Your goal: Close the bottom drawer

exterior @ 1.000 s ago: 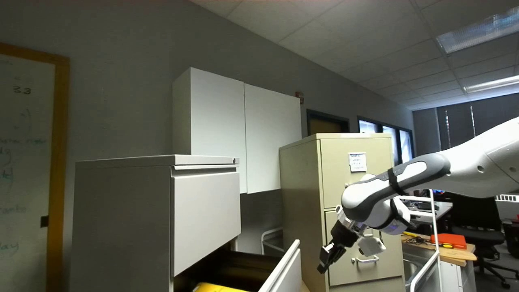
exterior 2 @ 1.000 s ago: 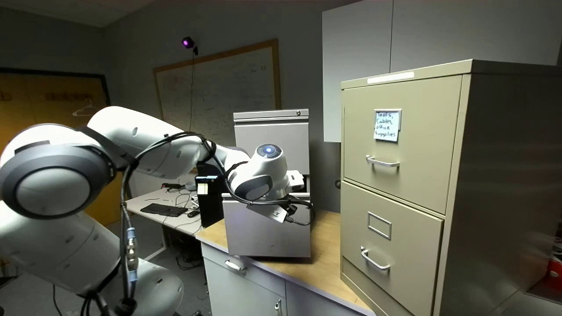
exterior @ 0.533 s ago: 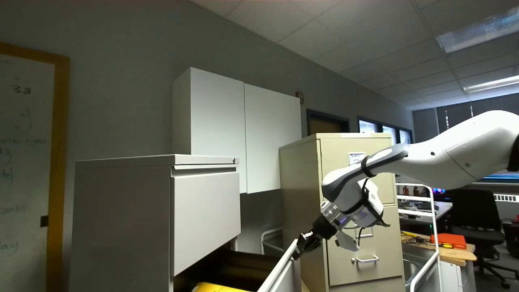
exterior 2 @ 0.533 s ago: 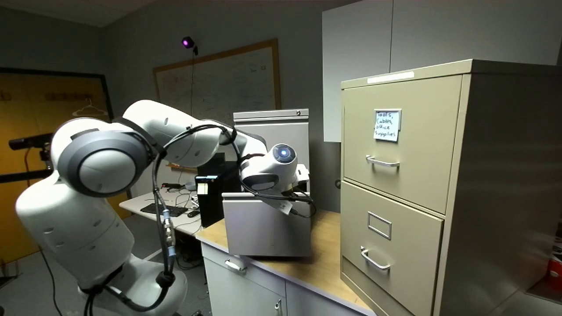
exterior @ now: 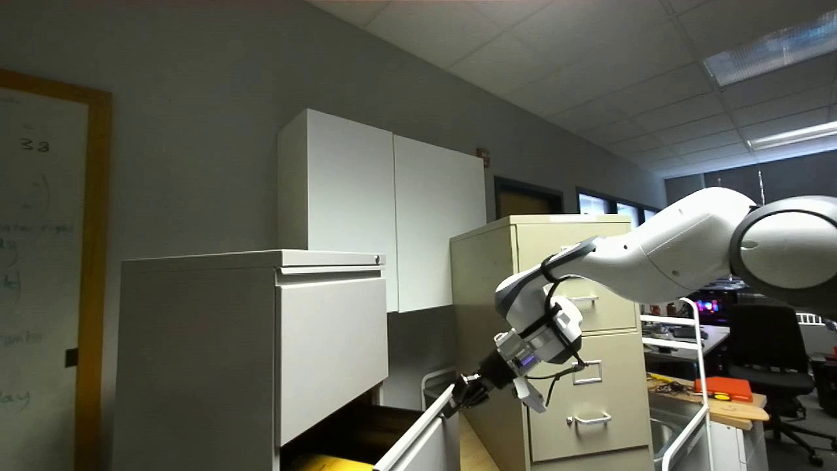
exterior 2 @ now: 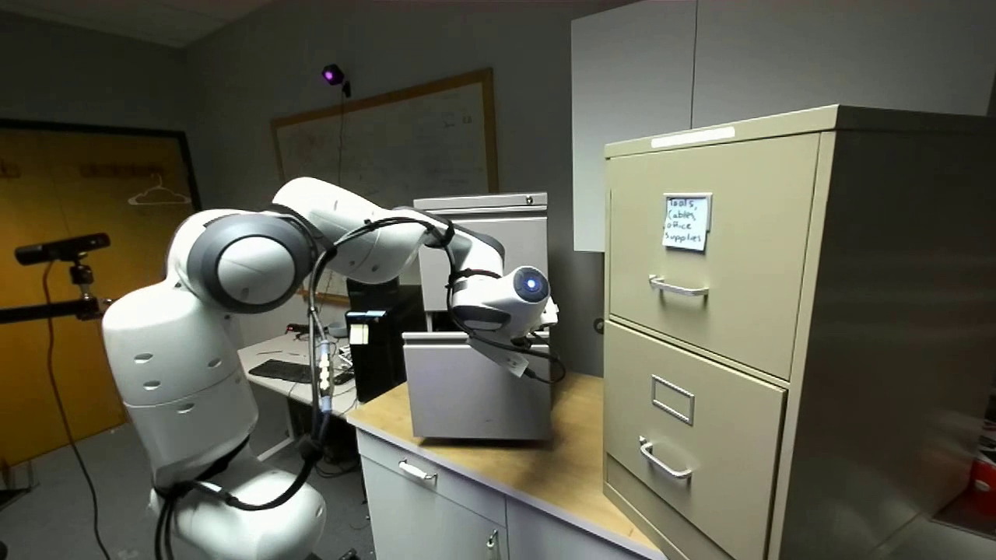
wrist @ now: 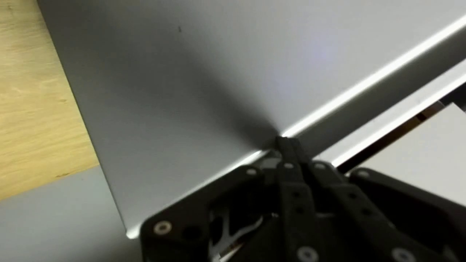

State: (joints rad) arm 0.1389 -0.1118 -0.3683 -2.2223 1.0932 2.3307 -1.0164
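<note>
One drawer out, and my gripper at its edge

I have the gripper (wrist: 289, 140) at the top edge of the bottom drawer (exterior 2: 467, 397). Its two fingers are close together, and the tips touch the drawer's flat grey front. The drawer sticks part way out of the wide grey cabinet (exterior: 196, 353), low down, over a wooden top (exterior 2: 580, 451). Something yellow (exterior: 330, 463) lies inside it. Above it, the upper drawer (exterior: 333, 353) is pushed in. My white arm (exterior 2: 350, 241) hides part of both fronts in an exterior view. A tall tan cabinet (exterior 2: 747, 311) stands near the drawer, with the wooden top showing between them. White cupboards (exterior: 438, 222) hang up high behind. On the tan cabinet I can read a sign (exterior 2: 686, 223): "Tools, Cables, office supplies". A whiteboard (exterior: 39, 261) has marks that look like "33"; the rest is too faint for me to read.
</note>
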